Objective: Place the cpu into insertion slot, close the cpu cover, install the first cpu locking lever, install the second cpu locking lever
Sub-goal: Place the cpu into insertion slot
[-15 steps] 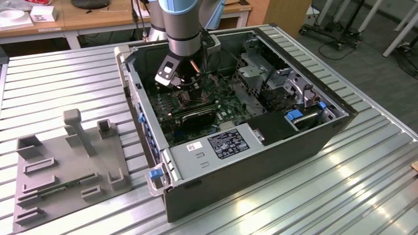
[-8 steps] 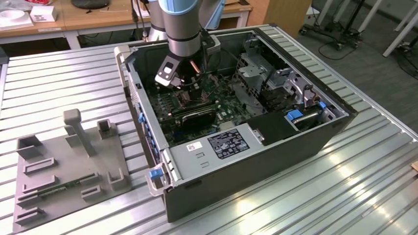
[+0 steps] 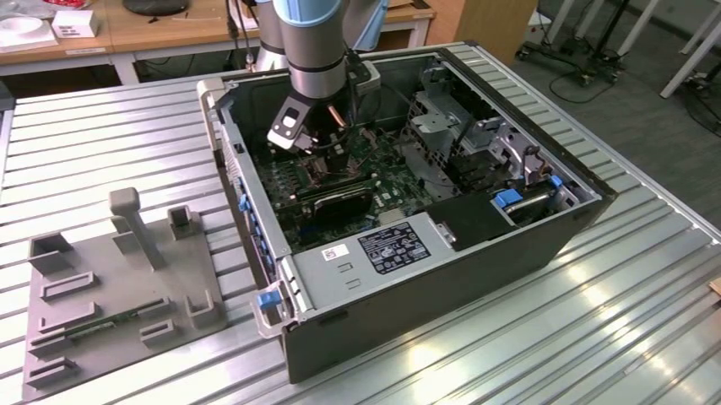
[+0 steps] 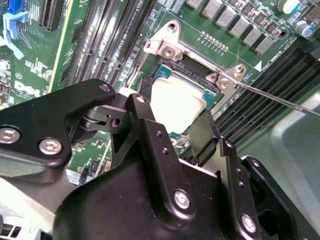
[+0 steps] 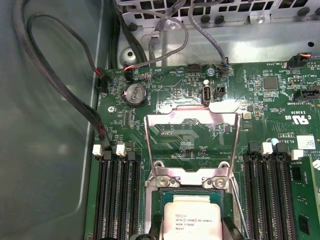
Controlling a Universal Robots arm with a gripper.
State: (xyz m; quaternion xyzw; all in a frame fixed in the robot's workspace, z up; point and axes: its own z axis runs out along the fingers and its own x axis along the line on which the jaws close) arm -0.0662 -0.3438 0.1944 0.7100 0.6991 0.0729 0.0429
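the arm (image 3: 316, 51) is held near upright, with the wrist turned downward. in the second wrist view the gripper (image 4: 170, 111) is seen with its jaws pressed against opposite edges of the cpu (image 4: 177, 95).

Bright even light; glare on cpu (image 4: 176, 102) and table (image 3: 614, 299).

Exterior view: set high and off the arm (image 3: 316, 51), it looked steeply down on the whole open computer case (image 3: 451, 278), mid-frame, on the slatted counter (image 3: 631, 321); distant. Both wrist views sat close over the green motherboard (image 5: 200, 135), facing down onto it. Second wrist view looked past the black jaws. Both wrist views shared the insertion slot (image 5: 195, 192) and the cpu (image 5: 192, 220).
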